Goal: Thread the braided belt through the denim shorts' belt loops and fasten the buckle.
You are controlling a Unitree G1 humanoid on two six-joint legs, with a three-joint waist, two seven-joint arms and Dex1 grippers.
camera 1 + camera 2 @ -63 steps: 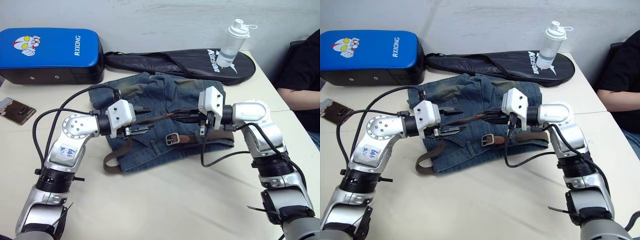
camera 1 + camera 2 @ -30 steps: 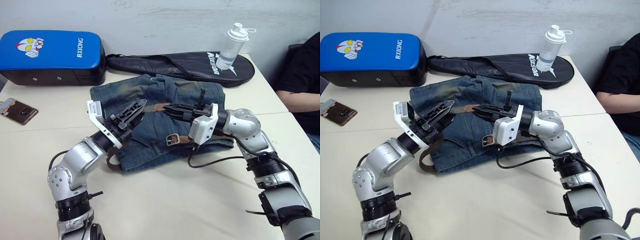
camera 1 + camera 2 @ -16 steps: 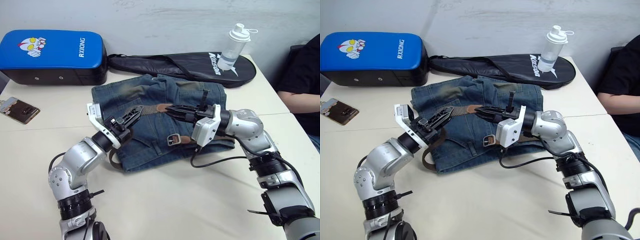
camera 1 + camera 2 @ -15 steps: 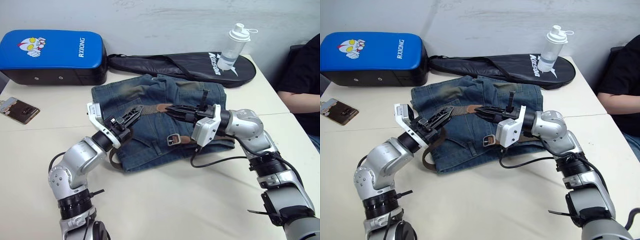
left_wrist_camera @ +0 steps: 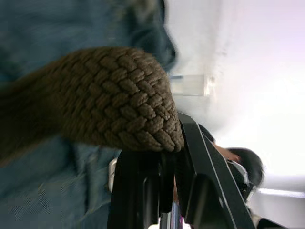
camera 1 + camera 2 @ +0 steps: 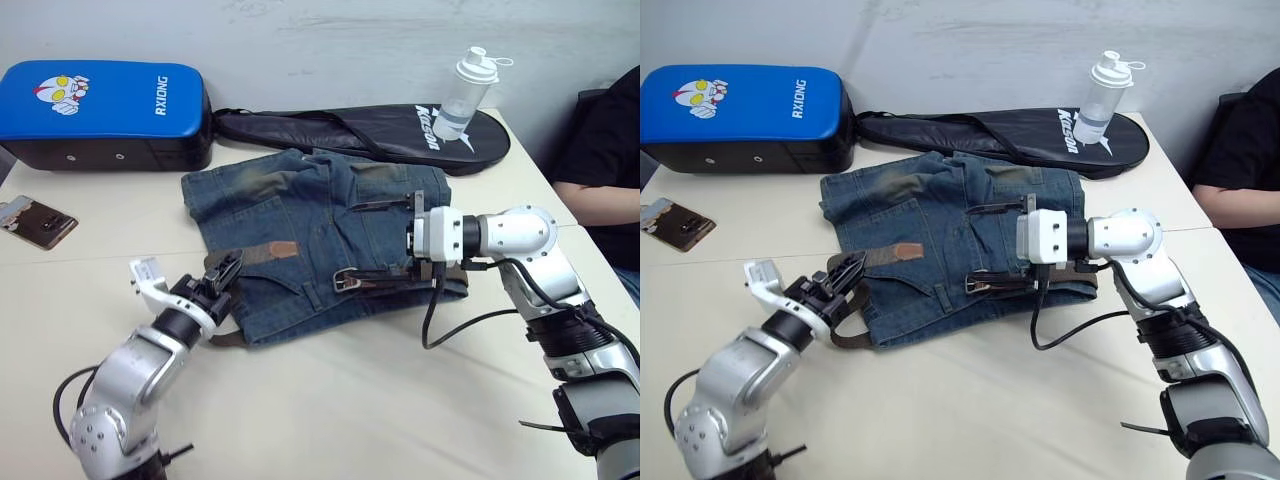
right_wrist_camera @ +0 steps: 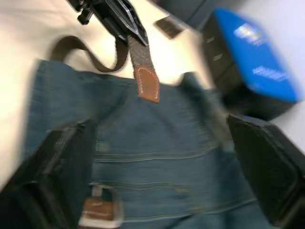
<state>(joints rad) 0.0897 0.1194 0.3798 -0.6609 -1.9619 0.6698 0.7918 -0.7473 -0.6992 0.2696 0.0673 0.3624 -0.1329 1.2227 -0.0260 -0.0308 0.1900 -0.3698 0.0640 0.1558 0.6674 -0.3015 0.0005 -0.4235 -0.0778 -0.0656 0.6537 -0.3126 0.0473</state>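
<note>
1. A phone (image 6: 33,221) lies at the desk's (image 6: 330,400) left edge, and a blue pad (image 6: 100,110) sits at the far left corner.
2. The left gripper (image 6: 222,270) is at the left side of the denim shorts (image 6: 300,215), its fingers (image 5: 143,186) closed on the braided belt (image 6: 258,255), whose tan leather tip sticks out in the air above the denim.
3. The shorts lie flat mid-desk; the belt runs along the waistband on their near side, with the buckle (image 6: 345,280) on top of it.
4. The right gripper (image 6: 380,240) hovers over the shorts beside the buckle, fingers (image 7: 62,167) spread wide, gripping nothing.
5. A black racket bag (image 6: 370,125) and a bottle (image 6: 462,95) stand along the far edge.
</note>
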